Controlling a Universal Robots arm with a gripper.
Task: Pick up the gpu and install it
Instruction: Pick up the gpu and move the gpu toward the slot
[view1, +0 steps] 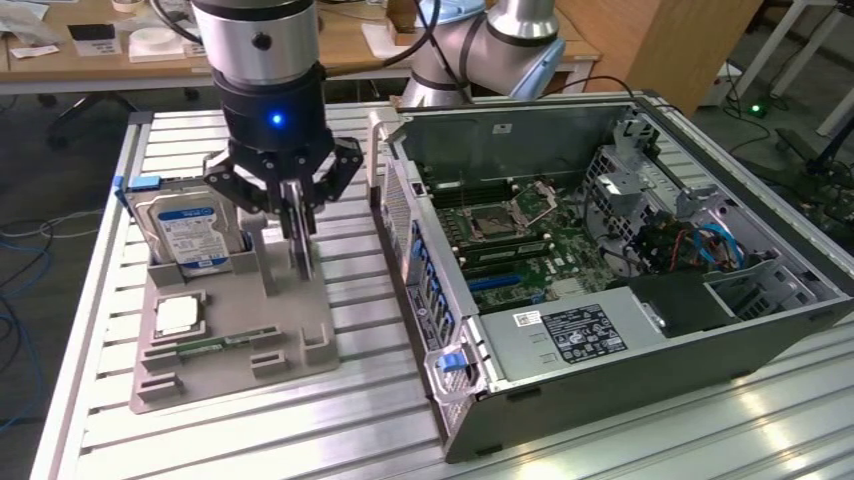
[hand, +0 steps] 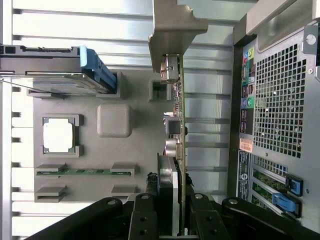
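Slatted metal table (view1: 360, 425) carrying an open computer case (view1: 747, 335) at the exterior view's right, motherboard exposed, and a grey holder tray (view1: 247, 378) at that view's left. Over the tray, gripper (view1: 303, 225) pointing down, fingers (hand: 144, 220) drawn narrow and clamped on the gpu (hand: 177, 117), card upright and edge-on, silvery bracket (hand: 172, 30) at its far end, outside the case and near the hard drive (view1: 194, 235) standing on edge. Lower on the tray, memory stick (view1: 220, 345) standing on edge and square processor chip (view1: 178, 318) in its recess.

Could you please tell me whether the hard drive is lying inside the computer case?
No, the hard drive stands on edge in the grey holder, outside the open computer case.
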